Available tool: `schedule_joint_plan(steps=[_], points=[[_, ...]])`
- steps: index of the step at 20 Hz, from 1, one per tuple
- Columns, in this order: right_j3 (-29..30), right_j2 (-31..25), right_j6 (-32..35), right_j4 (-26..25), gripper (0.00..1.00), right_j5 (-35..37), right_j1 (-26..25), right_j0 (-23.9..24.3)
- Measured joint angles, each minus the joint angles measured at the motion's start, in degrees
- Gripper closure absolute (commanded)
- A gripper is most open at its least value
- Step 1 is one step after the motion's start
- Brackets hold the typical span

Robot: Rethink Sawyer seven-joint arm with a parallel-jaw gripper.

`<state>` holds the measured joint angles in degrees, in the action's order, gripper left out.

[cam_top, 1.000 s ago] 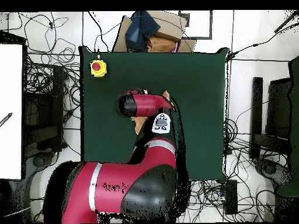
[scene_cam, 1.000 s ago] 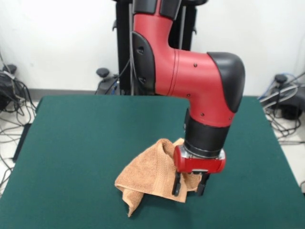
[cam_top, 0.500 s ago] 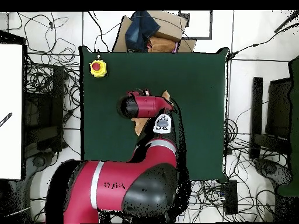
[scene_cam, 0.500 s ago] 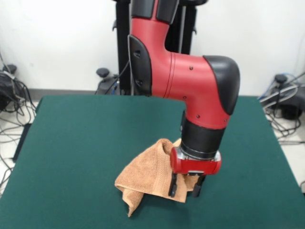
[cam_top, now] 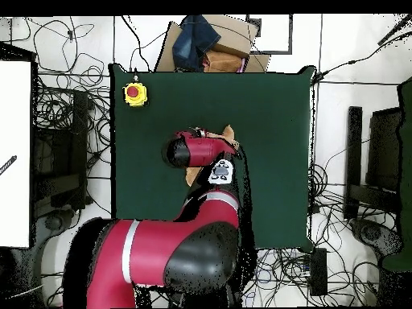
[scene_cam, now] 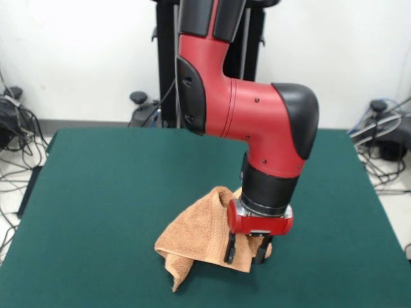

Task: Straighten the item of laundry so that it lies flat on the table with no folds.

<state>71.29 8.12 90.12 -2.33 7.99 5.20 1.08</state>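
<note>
A dark green surface (scene_cam: 115, 192) fills much of the front view. The red and black arm (scene_cam: 257, 128) is seen bent down over its middle. A tan towel (scene_cam: 196, 234) lies crumpled in a folded heap near the surface's middle in the front view, a corner hanging toward the lower left. The hand (scene_cam: 244, 250) is lowered at the towel's right side, its two dark fingers (scene_cam: 229, 249) spread apart with cloth showing between them. A yellow box with a red button (cam_top: 134, 93) is seen on the surface's far left corner from overhead.
</note>
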Motion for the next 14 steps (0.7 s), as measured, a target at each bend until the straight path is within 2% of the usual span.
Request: schedule_joint_plan(steps=[14], points=[[-1.1,0.0,0.0,0.0,0.0,0.0,-4.1,0.0]])
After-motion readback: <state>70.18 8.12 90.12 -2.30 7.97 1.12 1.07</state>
